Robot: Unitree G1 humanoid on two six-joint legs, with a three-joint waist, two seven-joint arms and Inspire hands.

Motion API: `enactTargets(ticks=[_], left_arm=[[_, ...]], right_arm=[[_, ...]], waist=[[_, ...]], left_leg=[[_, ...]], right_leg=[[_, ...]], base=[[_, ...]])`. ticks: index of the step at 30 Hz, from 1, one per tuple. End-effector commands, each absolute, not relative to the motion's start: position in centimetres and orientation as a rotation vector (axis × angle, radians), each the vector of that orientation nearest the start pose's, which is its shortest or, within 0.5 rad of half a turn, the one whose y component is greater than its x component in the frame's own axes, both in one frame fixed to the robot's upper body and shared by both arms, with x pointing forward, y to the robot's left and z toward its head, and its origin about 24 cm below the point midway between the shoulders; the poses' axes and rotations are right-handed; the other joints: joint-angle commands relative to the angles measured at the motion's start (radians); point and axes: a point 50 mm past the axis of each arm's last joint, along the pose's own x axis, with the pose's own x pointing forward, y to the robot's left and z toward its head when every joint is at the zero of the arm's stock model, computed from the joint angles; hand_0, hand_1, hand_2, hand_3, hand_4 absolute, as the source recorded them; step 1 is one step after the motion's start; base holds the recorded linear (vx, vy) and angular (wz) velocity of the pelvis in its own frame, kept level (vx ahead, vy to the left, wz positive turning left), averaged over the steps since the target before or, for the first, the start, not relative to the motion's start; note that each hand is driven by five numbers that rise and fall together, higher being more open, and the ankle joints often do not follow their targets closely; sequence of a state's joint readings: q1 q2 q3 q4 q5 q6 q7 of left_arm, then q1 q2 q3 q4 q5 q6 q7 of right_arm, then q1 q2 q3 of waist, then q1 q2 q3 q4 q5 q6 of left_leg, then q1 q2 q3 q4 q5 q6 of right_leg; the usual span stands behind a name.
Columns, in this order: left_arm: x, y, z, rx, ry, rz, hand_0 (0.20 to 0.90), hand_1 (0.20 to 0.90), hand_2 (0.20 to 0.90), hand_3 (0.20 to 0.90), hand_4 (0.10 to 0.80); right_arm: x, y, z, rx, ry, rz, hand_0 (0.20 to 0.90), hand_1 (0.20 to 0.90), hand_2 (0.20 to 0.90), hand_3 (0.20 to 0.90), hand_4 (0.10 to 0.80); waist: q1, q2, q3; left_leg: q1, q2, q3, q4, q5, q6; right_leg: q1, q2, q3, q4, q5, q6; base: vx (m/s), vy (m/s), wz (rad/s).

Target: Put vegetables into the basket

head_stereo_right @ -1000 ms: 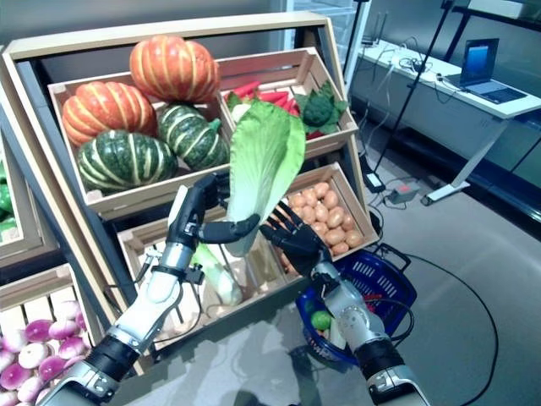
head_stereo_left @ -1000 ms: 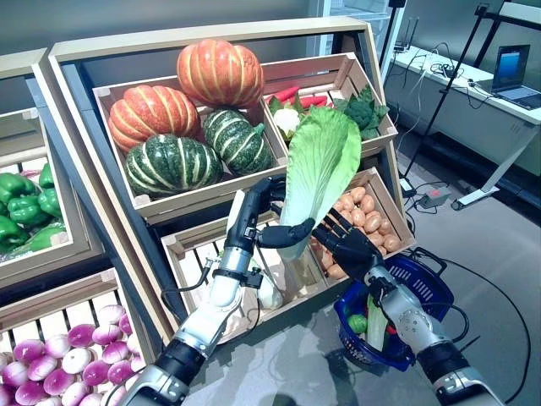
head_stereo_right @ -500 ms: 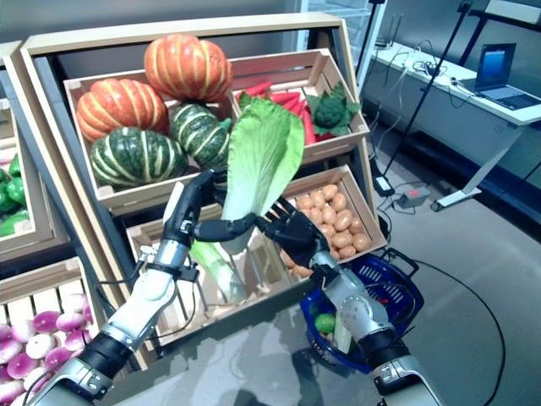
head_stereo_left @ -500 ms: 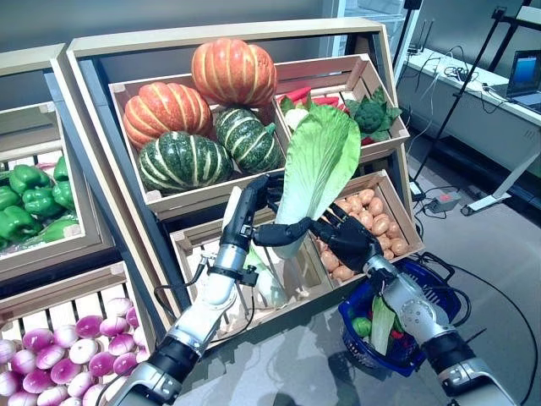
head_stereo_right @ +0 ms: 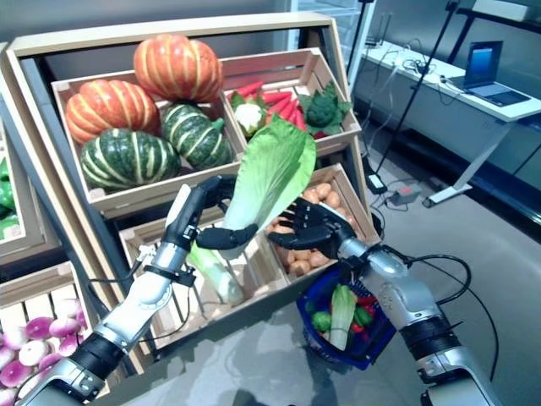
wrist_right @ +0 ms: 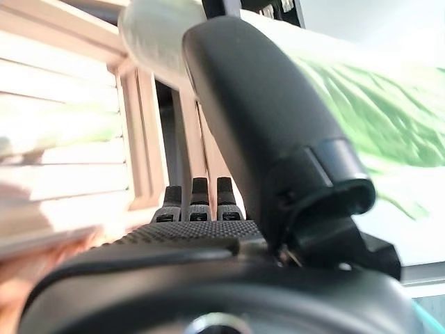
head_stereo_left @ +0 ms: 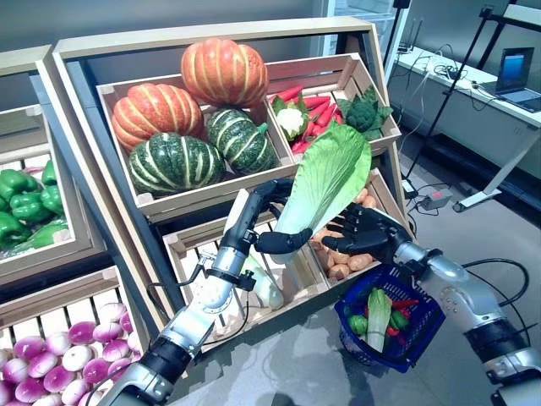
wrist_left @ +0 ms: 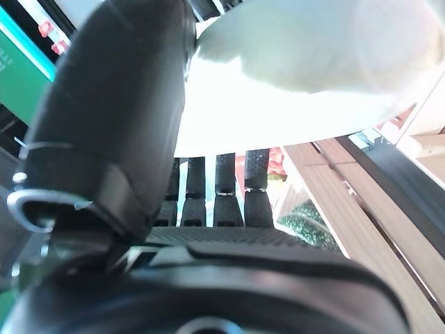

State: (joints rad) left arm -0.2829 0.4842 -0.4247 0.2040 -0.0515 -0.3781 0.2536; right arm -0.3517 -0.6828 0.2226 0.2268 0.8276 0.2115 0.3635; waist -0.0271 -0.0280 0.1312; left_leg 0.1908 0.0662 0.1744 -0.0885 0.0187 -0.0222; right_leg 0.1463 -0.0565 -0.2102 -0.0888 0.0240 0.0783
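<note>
A tall wooden produce rack (head_stereo_left: 84,59) fills the scene, its upper crate holding orange and green pumpkins (head_stereo_left: 190,110) and, beside them, a crate of red peppers and broccoli (head_stereo_left: 338,106). Below sits a crate of small brown potatoes (head_stereo_left: 342,262), and purple onions (head_stereo_left: 51,368) lie in a low crate at the robot's left.

In front of the rack the left hand (head_stereo_left: 269,218) holds a large cabbage leaf (head_stereo_left: 325,178) by its pale stem, fingers curled behind it and thumb pressed across the front; the left wrist view shows the white stem against the thumb. The leaf now leans well over toward the robot's right, its green tip reaching out above the potato crate, where a second ago it stood more upright before the red pepper crate.

The right hand (head_stereo_left: 368,233) has turned but stayed roughly in place; it hangs with fingers spread and relaxed just below the tilted leaf, and it seems not to touch it, though the overlap makes this hard to judge.

The blue basket (head_stereo_left: 423,326) rests on the floor under the right forearm, more fully in view than before, already holding a pale leafy stalk (head_stereo_left: 378,313), a green pepper and something red.
</note>
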Motion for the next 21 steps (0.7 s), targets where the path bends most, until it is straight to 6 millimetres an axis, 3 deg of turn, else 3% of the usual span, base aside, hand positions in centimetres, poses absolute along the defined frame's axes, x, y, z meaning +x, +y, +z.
enactTargets(ticks=[1, 12, 21], left_arm=[[30.0, 14.5, 13.4, 0.357, -0.65, -0.176, 0.3, 0.3, 0.3, 0.3, 0.4], [29.7, 14.3, 13.1, 0.386, -0.657, -0.187, 0.3, 0.3, 0.3, 0.3, 0.4], [29.6, 13.7, 13.5, 0.402, -0.688, -0.216, 0.3, 0.3, 0.3, 0.3, 0.4]], right_arm=[[31.6, -23.9, 13.6, 0.108, -0.018, 0.483, 0.9, 0.9, 0.9, 0.9, 0.8], [29.8, -26.6, 12.5, 0.144, 0.012, 0.467, 0.9, 0.9, 0.9, 0.9, 0.8], [29.8, -25.1, 11.8, 0.205, 0.027, 0.557, 0.9, 0.9, 0.9, 0.9, 0.8]], waist=[[-0.019, -0.055, -0.076], [-0.051, -0.067, -0.067], [-0.047, -0.065, -0.062]], left_leg=[[-0.005, -0.022, 0.033, 0.001, -0.1, -0.014], [-0.002, -0.016, 0.059, 0.001, -0.103, -0.014], [-0.006, -0.017, 0.059, 0.001, -0.104, -0.013]], right_leg=[[0.024, -0.036, -0.016, 0.002, -0.022, 0.025], [0.017, -0.031, 0.014, 0.002, -0.018, 0.029], [0.011, -0.032, 0.017, 0.002, -0.018, 0.031]], base=[[-0.051, -0.018, -0.09], [-0.026, -0.012, -0.08], [-0.021, -0.003, -0.06]])
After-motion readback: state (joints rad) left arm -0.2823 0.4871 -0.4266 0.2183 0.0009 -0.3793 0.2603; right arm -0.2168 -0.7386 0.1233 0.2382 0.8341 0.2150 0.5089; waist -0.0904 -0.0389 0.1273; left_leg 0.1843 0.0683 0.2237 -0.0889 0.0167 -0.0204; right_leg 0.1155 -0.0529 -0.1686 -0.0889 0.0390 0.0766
